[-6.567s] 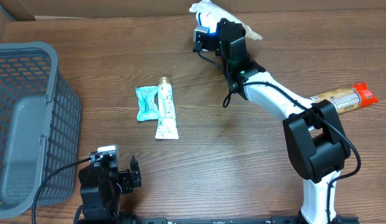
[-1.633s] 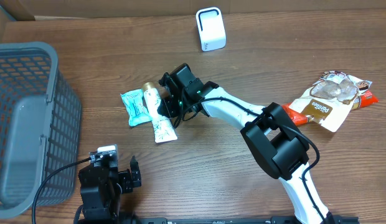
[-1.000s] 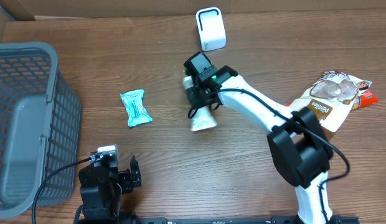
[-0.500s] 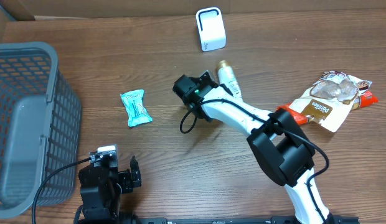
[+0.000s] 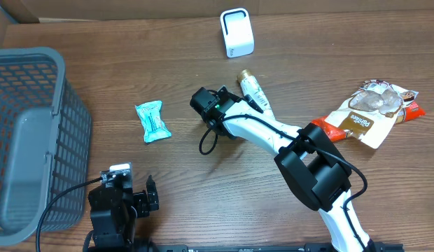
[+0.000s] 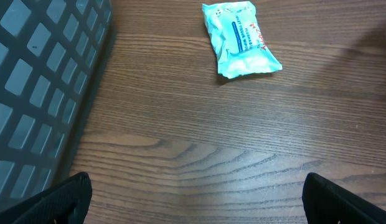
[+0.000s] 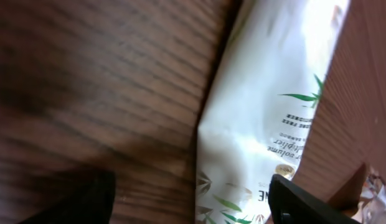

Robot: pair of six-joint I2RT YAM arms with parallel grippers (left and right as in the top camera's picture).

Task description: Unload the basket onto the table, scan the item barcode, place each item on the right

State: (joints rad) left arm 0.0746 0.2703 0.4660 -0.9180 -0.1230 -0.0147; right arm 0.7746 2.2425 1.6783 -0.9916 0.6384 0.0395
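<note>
From above, the worktop [image 5: 203,182] carries a grey basket [image 5: 31,133] at 9 o'clock and a white scanner [image 5: 236,33] standing at 12 o'clock. A little below the scanner and apart from it lies the tube [image 5: 253,88], flat on the wood, its gold cap pointing toward 11 o'clock. The right gripper [image 5: 229,99] sits just at the tube's 9 o'clock side, low over the wood, its arm crossing the tube's lower end. A teal packet [image 5: 152,120] lies alone between basket and tube, and a snack bag [image 5: 371,108] rests at 3 o'clock. The left gripper [image 5: 143,198] is parked at 7 o'clock, right beside the basket. In the left wrist view its two fingertips [image 6: 56,199] show only in the bottom corners, spread as wide as can be with bare wood between them; the teal packet lies ahead at 12 o'clock and the basket wall runs along the 9 o'clock side. In the right wrist view the fingers [image 7: 87,199] stand well apart, the white tube lying on the wood between them against the right one, not pinched.
</note>
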